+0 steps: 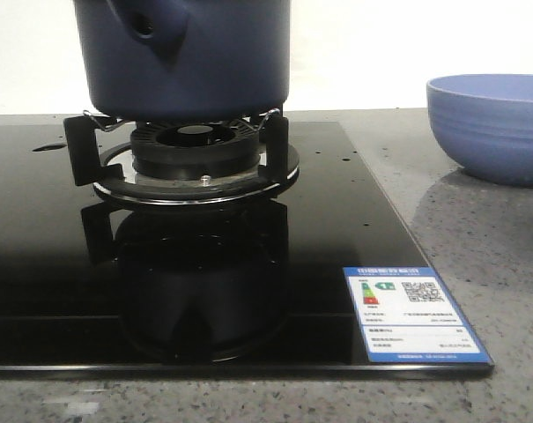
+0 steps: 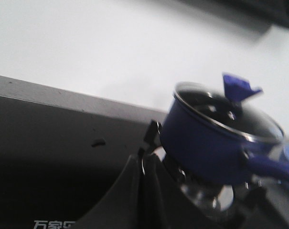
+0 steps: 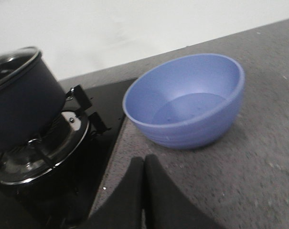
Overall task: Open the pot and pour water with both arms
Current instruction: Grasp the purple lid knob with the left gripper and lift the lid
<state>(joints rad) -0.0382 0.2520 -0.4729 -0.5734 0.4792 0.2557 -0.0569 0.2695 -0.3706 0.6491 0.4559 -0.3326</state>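
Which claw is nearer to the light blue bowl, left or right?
Right. The right claw, shut, sits just in front of the bowl on the counter. The left claw, also shut, is over the stove by the pot.

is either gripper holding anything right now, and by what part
Nothing is held. The left gripper and right gripper are both shut on nothing, clear of the pot and the blue bowl.
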